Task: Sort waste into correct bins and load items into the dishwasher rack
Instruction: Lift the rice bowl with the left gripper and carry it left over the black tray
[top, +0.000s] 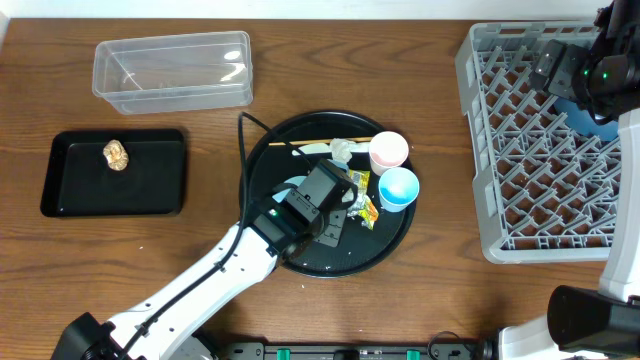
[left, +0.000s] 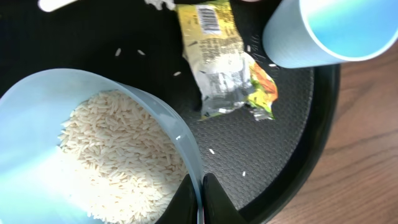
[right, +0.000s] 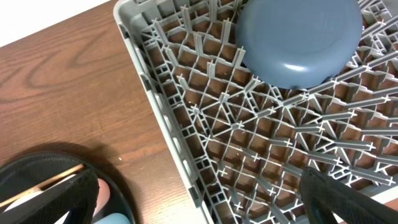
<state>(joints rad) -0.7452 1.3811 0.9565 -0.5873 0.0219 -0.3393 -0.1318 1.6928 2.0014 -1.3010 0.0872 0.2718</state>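
Note:
My left gripper (left: 201, 186) is shut on the rim of the light-blue bowl (left: 177, 134), one finger inside and one outside. The bowl holds white rice (left: 118, 155) and sits on the round black tray (top: 385, 245); from overhead my left gripper (top: 322, 205) hides most of it. The yellow-green snack wrapper (left: 224, 62) lies beside the light-blue cup (top: 397, 188) and the pink cup (top: 388, 150). A white tissue (top: 343, 150) lies by the cups. My right gripper (right: 208, 186) hangs open over the dishwasher rack (top: 500, 150), where the dark-blue bowl (right: 298, 37) lies upside down.
The clear plastic tub (top: 172, 70) stands at the back left. In front of it, the shallow black tray (top: 150, 185) holds a brown food lump (top: 117, 154). A wooden chopstick (top: 320, 142) lies on the round tray. Loose rice grains (left: 211, 150) are scattered there.

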